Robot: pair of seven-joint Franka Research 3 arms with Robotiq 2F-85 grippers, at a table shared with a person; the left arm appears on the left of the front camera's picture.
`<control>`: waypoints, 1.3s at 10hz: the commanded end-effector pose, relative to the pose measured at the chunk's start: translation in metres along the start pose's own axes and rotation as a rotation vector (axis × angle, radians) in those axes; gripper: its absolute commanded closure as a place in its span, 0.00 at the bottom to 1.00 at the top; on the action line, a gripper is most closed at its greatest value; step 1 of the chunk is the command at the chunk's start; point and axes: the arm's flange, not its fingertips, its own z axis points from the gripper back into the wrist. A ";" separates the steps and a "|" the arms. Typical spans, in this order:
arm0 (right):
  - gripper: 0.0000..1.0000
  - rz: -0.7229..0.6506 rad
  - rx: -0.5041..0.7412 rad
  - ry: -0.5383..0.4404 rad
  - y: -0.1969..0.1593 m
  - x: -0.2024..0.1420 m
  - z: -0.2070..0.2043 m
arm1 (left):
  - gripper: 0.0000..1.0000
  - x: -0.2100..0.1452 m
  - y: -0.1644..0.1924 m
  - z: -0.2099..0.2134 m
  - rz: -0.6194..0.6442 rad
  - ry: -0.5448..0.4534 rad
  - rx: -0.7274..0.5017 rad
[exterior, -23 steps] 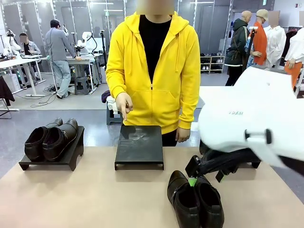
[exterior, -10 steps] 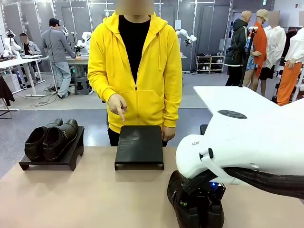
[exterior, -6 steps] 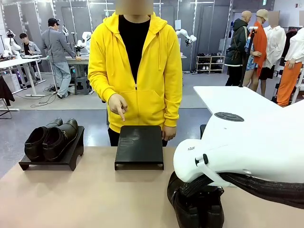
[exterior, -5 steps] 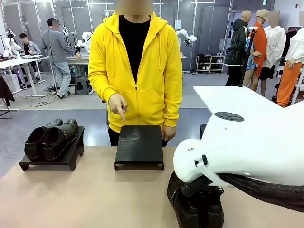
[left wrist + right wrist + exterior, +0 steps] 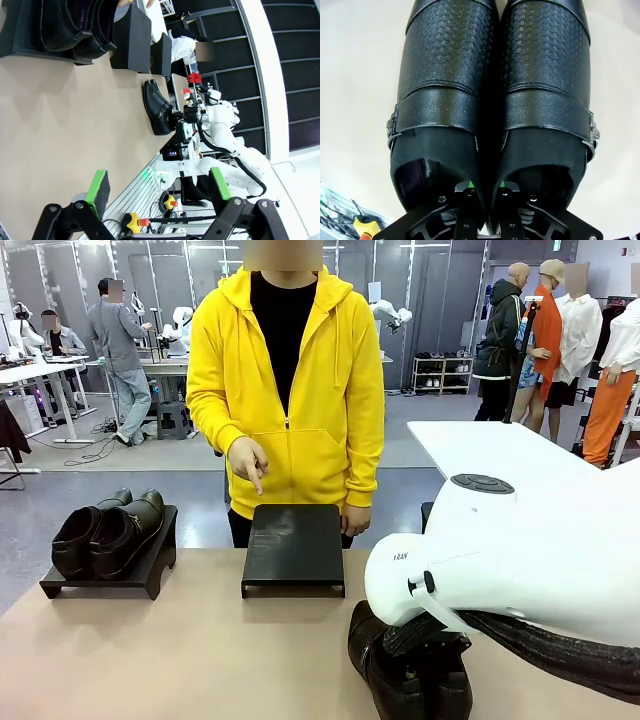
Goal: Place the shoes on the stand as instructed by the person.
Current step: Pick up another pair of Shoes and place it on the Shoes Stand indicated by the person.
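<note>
Tan tabletop spans the foreground, with the person in a yellow hoodie at its far edge, one hand pointing down at the empty middle stand. The white right arm reaches over the near pair of shoes, which sits on the table in front of that stand. The other pair rests on the left stand. The right gripper has one finger inside each near shoe, pinching their inner walls together. The left gripper gapes wide, holding nothing.

Grainy black leather shoes, matt black stand, smooth beige tabletop
</note>
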 end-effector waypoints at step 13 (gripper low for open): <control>0.91 -0.063 -0.031 0.045 0.001 0.022 0.078 | 0.00 -0.001 -0.001 0.000 -0.007 -0.004 0.000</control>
